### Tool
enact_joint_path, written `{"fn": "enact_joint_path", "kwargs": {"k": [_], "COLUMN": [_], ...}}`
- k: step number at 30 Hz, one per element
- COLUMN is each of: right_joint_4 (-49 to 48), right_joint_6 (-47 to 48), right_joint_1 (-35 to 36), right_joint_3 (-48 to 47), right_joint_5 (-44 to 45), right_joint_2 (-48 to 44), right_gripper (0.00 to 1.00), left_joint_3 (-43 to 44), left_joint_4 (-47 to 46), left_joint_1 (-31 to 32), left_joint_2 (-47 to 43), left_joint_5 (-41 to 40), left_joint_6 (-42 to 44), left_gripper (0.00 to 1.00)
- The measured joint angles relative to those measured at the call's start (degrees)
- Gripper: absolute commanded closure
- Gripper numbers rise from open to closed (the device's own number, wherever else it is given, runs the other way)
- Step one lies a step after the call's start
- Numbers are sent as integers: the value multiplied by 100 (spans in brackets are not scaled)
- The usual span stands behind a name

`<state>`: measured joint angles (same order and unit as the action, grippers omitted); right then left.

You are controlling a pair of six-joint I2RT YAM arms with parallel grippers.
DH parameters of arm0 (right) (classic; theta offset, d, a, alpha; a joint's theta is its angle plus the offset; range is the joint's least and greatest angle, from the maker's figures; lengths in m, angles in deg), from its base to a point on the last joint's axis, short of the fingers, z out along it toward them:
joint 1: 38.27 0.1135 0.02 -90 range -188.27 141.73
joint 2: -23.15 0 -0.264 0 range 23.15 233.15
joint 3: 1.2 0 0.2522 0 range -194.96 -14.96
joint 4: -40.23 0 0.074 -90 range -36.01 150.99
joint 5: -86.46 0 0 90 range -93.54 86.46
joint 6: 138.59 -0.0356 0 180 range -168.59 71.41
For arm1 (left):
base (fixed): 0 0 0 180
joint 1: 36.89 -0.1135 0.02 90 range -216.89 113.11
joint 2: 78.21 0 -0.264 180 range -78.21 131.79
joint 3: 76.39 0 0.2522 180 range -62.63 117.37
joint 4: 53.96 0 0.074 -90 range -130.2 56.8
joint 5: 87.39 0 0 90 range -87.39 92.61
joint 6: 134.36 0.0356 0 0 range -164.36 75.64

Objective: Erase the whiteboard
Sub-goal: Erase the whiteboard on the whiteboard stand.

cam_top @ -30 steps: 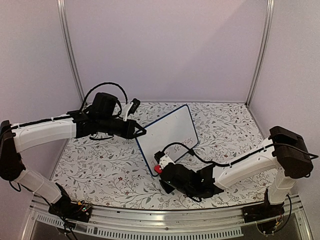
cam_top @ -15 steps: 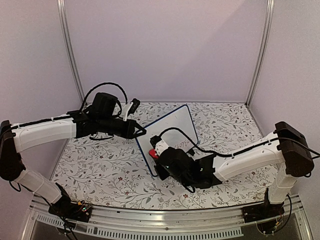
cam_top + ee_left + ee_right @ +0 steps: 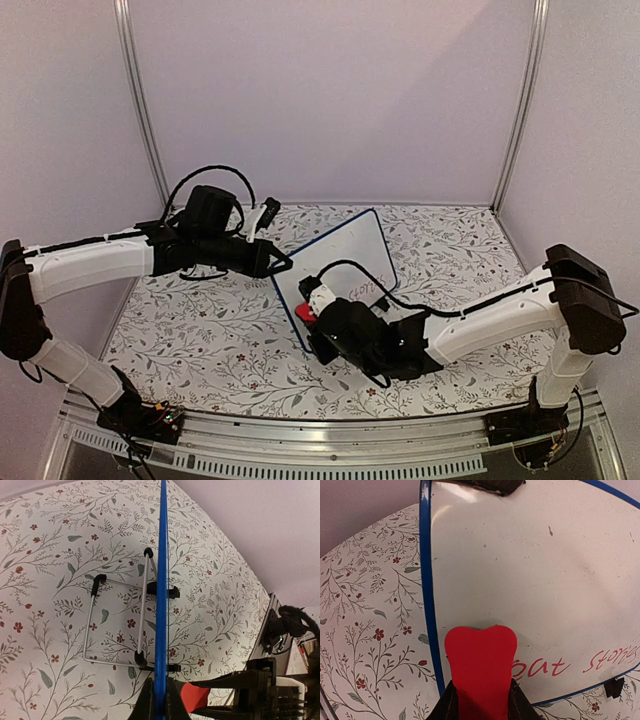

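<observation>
The whiteboard (image 3: 345, 258) stands tilted on its lower edge at the table's middle; in the left wrist view it shows edge-on as a blue rim (image 3: 161, 580). My left gripper (image 3: 284, 263) is shut on its rim (image 3: 160, 706). Red handwriting (image 3: 572, 664) runs along the board's lower part (image 3: 530, 570). My right gripper (image 3: 482, 699) is shut on a red eraser (image 3: 480, 652), which is pressed flat to the board's face near its lower left corner, just left of the writing. From above, the eraser (image 3: 305, 312) sits at the board's near left edge.
A wire stand (image 3: 115, 625) lies on the floral tablecloth (image 3: 200, 330) behind the board, with black clip feet (image 3: 172, 592) on the rim. Lilac walls close the back and sides. A metal rail (image 3: 330, 455) runs along the near edge.
My right gripper has carried the eraser up and to the left, from by the board's lower edge to higher on its face. The left arm and the board have stayed put.
</observation>
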<state>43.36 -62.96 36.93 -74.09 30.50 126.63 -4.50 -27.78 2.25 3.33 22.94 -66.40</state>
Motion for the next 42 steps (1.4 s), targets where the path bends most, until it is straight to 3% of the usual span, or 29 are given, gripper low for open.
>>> {"fn": "enact_joint_path", "kwargs": {"k": [42], "right_joint_4": [251], "right_joint_6": [-566], "right_joint_1": [15], "right_joint_3": [476], "right_joint_5": [-144], "right_joint_2": [431], "right_gripper": [77], "left_joint_3": [0], "left_joint_4": [-107], "left_joint_1": [-61], "left_joint_2": [35], "left_joint_5": [15], "left_joint_6": [142], "left_gripper": [100]}}
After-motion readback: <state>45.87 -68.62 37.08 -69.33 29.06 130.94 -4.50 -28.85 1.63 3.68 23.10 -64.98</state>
